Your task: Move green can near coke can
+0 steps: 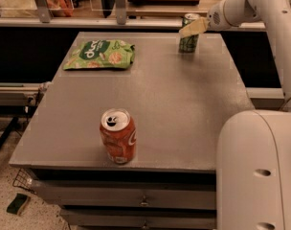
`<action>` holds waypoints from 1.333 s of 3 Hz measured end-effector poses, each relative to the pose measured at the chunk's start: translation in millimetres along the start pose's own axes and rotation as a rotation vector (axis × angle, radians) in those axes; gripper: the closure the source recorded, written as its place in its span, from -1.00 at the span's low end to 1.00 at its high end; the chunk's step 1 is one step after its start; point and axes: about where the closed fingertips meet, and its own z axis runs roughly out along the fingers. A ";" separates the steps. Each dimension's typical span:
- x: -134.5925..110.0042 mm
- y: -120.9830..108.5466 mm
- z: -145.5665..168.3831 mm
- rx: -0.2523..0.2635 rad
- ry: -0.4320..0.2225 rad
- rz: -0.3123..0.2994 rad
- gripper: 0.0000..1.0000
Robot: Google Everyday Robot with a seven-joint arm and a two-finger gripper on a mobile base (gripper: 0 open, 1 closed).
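1. Judging by the layout, the task had barely begun: the green can point(188, 43) stood at the far right corner of the table point(184, 104), well apart from the coke can point(118, 137), which sat near the front edge, left of centre.
2. The gripper point(191, 28) was at the green can's upper part, and a pale piece of it crossed in front of the can just below the rim. Whether it was open or closed on the can could not be told.
3. What remained, as I judged it, was to secure the can, carry it across the table toward the front, and set it down beside the coke can.
4. The green can stood upright, with its long axis vertical and its silver top facing up.
5. The coke can was upright too, with its silver top and pull tab facing up. A green snack bag point(100, 55) lay flat at the far left, off the straight line between the two cans.
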 end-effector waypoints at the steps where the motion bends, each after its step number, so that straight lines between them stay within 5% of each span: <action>1: -1.2 13.7 0.2 -0.032 -0.001 0.038 -0.09; 2: -1.7 20.0 0.3 -0.043 -0.011 0.064 0.40; 3: -3.3 20.7 -33.4 -0.065 -0.054 0.057 0.98; 4: 4.0 26.8 -87.0 -0.089 -0.106 0.018 1.00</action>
